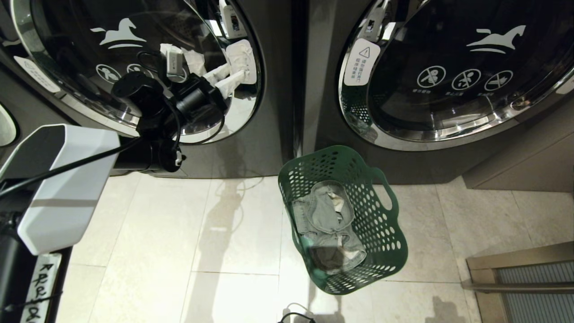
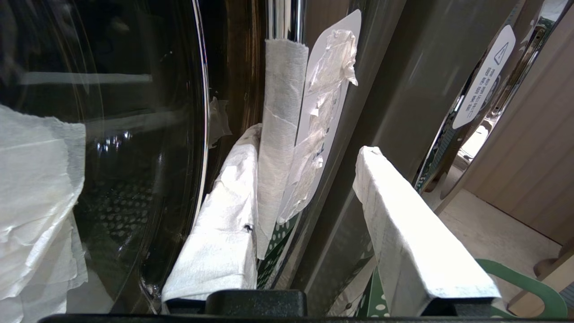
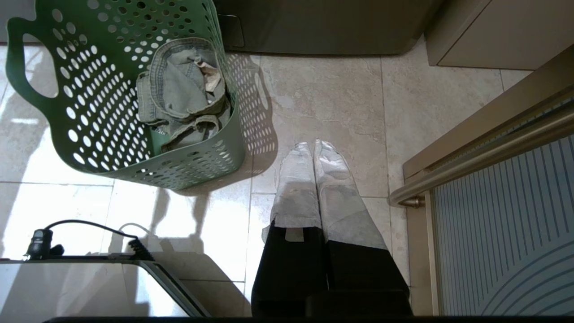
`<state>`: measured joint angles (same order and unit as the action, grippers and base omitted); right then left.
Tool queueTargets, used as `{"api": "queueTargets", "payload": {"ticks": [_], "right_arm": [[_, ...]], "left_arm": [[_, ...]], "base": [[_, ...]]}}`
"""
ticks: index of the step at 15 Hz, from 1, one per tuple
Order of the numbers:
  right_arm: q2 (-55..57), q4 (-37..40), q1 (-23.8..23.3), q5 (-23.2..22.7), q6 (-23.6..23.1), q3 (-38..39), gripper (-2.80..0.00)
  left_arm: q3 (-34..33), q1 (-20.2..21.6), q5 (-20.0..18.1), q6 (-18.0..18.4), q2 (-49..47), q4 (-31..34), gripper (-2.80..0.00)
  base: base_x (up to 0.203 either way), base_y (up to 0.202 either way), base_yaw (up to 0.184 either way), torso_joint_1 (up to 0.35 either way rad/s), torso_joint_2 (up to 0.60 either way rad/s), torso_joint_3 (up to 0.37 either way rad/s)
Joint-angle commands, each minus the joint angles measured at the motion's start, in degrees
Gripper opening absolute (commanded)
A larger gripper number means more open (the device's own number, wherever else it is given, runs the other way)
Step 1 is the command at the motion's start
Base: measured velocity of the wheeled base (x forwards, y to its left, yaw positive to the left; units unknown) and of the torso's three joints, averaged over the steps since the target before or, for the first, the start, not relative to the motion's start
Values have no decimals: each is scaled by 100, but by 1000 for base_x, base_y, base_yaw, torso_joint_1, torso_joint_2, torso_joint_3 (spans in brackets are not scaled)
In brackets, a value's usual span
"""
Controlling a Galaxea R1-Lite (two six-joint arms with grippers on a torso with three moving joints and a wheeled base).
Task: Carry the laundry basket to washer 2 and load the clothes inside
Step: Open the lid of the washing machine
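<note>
At the left washer door (image 1: 134,67) your left gripper (image 1: 233,74) straddles the door edge, fingers spread; right gripper (image 3: 314,152) pressed together beside basket (image 3: 89,112).

Two washers are standing side by side at the back, the left washer (image 1: 134,67) beside the right washer (image 1: 448,72). The laundry basket (image 1: 381,233) is sitting on the floor (image 1: 179,233) before the right washer, with clothes (image 1: 327,224) lying inside it. The left gripper (image 1: 226,74) is reaching against the left washer's door edge.
</note>
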<state>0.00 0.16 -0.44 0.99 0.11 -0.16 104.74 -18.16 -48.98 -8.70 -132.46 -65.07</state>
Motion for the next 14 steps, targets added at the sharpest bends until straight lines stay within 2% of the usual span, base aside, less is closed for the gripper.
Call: {"api": "queueTargets", "payload": {"ticks": [1, 5, 14], "right_arm": [[9, 2, 0, 5, -2, -1, -280], [9, -7, 0, -2, 7, -1, -280], [9, -7, 0, -1, -2, -1, -280]], "left_arm": [[2, -1342, -32, -8, 31, -49, -280], [-26, -1420, -24, -46, 144, -49, -280], [-86, -1699, -24, -501, 309, -384, -280]], "base": [[0, 0, 0, 0, 0, 0], [0, 0, 0, 0, 0, 0], [0, 0, 0, 0, 0, 0]]}}
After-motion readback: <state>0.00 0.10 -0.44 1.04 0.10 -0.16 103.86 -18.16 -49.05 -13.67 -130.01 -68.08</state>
